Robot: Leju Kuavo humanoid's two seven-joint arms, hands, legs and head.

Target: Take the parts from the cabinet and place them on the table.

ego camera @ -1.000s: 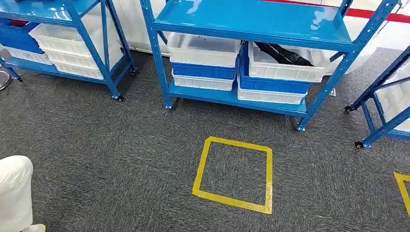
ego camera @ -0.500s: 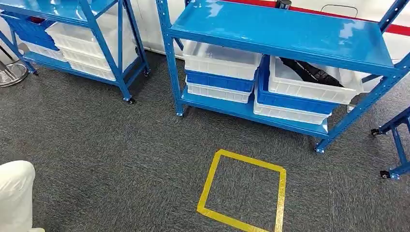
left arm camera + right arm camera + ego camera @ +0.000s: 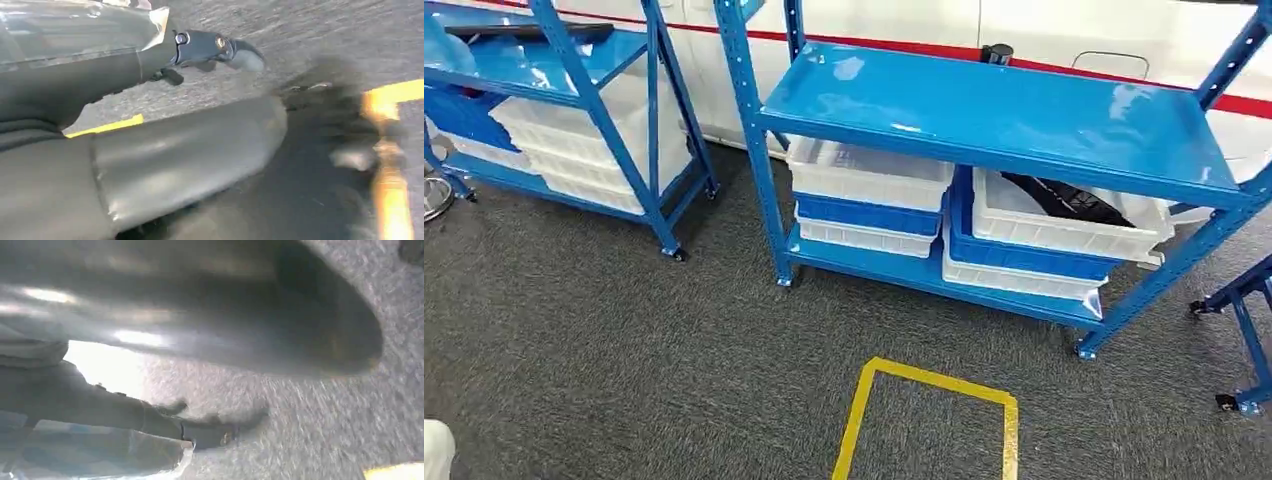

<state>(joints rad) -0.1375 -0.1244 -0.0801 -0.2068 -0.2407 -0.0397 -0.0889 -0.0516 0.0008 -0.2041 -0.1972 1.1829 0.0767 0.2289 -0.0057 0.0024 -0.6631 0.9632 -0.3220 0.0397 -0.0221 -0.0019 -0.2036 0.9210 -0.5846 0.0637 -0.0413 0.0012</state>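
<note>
Carpet point(image 3: 604, 360), dark grey, spreads under everything, and since a second ago the whole head view has shifted: the camera has moved closer to the middle blue cabinet point(image 3: 1004, 115), so that cabinet sits lower in the picture and more of the white wall point(image 3: 904, 20) with its red stripe behind it shows. The yellow tape square point(image 3: 929, 420) in front of the cabinet has slid to the bottom edge, partly cut off. To the left of the middle cabinet stands a second blue cabinet point(image 3: 594, 60) on castors, with white bins point(image 3: 574, 150) stacked on its lower shelf.

On the middle cabinet's lower shelf stand two stacks. The left stack has a white bin point(image 3: 864, 170) on top, a blue bin point(image 3: 869, 213) beneath and another white one under that; its contents cannot be made out. The right stack has a white bin point(image 3: 1064, 220) holding dark parts point(image 3: 1064, 197), set over a blue bin point(image 3: 1024, 258). A small dark cylinder point(image 3: 996, 52) stands at the back edge of the top shelf.

Both wrist views are blurred and look down at carpet and yellow tape; whether the left hand or the right hand is clenched or released cannot be told.
</note>
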